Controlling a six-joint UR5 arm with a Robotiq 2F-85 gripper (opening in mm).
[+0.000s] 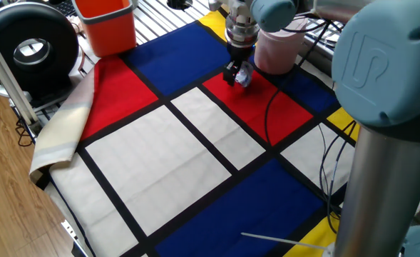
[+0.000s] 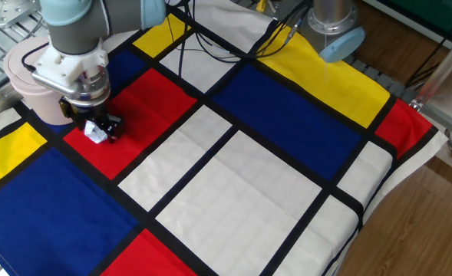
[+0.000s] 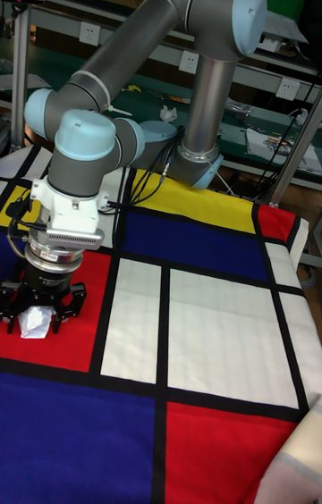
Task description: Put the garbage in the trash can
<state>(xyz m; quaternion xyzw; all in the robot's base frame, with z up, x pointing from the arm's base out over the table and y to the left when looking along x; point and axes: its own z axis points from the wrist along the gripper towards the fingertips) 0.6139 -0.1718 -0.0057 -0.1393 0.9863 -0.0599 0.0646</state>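
Paper wad (image 3: 36, 322) pinched in hand (image 3: 39, 315), held low over table; pink swing-lid bin (image 1: 277, 48) just behind hand, drop pending.

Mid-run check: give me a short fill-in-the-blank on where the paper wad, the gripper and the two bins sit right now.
1. The garbage sits between the fingers of the gripper over a ____ patch of the cloth.
2. The trash can right behind the gripper is pale ____.
3. The bin at the far corner of the table is ____.
4. The trash can stands at the ____ of the cloth, not in its middle.

Missing words: red; pink; orange; edge
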